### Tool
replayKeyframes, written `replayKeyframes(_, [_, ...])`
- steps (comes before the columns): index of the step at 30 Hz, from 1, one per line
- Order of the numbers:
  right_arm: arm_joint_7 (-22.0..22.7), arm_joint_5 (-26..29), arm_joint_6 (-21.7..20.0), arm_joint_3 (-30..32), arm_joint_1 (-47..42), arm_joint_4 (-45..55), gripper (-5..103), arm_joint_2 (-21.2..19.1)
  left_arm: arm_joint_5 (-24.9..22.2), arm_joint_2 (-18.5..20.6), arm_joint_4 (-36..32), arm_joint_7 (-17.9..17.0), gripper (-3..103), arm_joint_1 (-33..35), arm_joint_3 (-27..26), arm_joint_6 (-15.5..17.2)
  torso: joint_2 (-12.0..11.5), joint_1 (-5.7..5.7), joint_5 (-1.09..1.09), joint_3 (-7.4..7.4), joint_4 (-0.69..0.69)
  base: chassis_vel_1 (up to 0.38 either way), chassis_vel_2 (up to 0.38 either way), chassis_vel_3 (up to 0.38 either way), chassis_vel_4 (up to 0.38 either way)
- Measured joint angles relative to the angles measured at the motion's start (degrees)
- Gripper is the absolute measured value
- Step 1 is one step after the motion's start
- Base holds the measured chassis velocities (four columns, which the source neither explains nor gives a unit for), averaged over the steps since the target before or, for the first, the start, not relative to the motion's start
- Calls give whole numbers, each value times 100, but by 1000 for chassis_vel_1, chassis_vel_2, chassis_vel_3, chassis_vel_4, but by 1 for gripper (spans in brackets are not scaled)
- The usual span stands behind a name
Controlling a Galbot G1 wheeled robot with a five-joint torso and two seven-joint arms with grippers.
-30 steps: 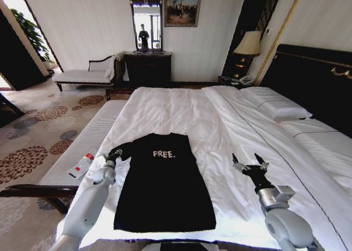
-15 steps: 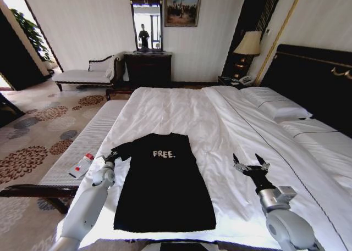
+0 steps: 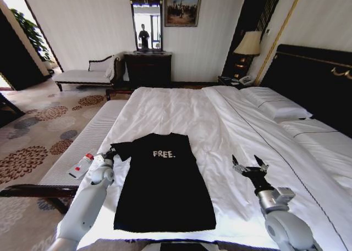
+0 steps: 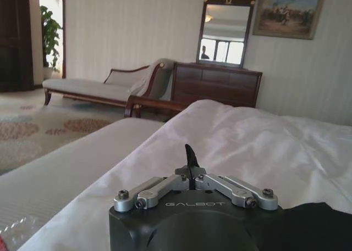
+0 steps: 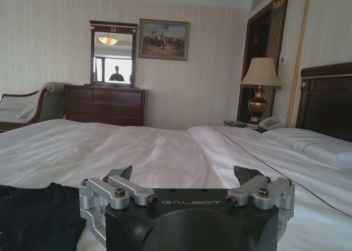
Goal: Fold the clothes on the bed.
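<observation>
We are in a hotel-style bedroom. A large white bed [image 3: 181,113] meets a dark headboard [image 3: 313,81] (lamp [image 3: 248,45] and telephone [image 3: 245,79] beside it), with patterned carpet [image 3: 38,130] around.

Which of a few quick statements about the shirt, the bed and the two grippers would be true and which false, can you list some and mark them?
1. The T-shirt lies flat on the bed. True.
2. The right gripper is shut on a sleeve. False: it is open, above white bedding and apart from the T-shirt.
3. The left gripper is by the T-shirt's left sleeve, on the bench side. True.
4. The T-shirt's lettering reads "FREE." True.
5. The T-shirt lies on the pillows. False: it is near the foot of the bed, far from them.
</observation>
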Motion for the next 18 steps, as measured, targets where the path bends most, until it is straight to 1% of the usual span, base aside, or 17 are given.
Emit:
replayKeyframes(1, [0,-1,2,0,1,-2,100,1,207,0,-44,0,0,-29,53,-49,0,0,0,0,-1,0,0,0,0])
replayKeyframes(2, [0,-1,2,0,1,-2,100,1,207,0,-44,0,0,-29,53,-49,0,0,0,0,-1,0,0,0,0])
replayKeyframes(3, [0,0,7,0,1,-4,100,4,509,6,-99,6,0,-73,133,-124,0,0,0,0,-1,0,0,0,0])
replayKeyframes(5, [0,1,24,26,-17,-4,100,12,867,28,-182,30,0,-152,284,-195,0,0,0,0,1,0,0,0,0])
replayKeyframes(6, [0,1,24,26,-17,-4,100,12,867,28,-182,30,0,-152,284,-195,0,0,0,0,1,0,0,0,0])
replayKeyframes(8, [-2,7,36,60,-40,-4,100,17,1027,56,-238,79,0,-217,441,-197,0,0,0,0,1,0,0,0,0])
replayKeyframes(10, [-4,26,47,103,-49,-4,100,15,1256,121,-277,212,0,-290,752,-210,0,0,0,0,1,0,0,0,0])
replayKeyframes(12, [-4,32,48,111,-49,-4,100,11,1312,139,-282,253,0,-307,839,-219,0,-1,0,0,0,0,0,0,0])
replayKeyframes(14, [-4,62,49,136,-45,-4,100,-8,1638,189,-266,396,0,-408,1236,-297,0,-1,-1,0,1,0,0,0,0])
replayKeyframes(15, [-4,69,49,140,-42,-4,100,-13,1739,195,-236,423,0,-457,1356,-326,0,-1,0,0,1,0,0,0,0])
replayKeyframes(16, [-4,69,49,140,-42,-4,100,-13,1739,195,-236,423,0,-457,1356,-326,0,-1,0,0,1,0,0,0,0])
replayKeyframes(18, [-5,84,50,148,-33,-2,100,-28,1957,197,-144,513,0,-630,1759,-376,0,-1,0,0,0,0,0,0,0])
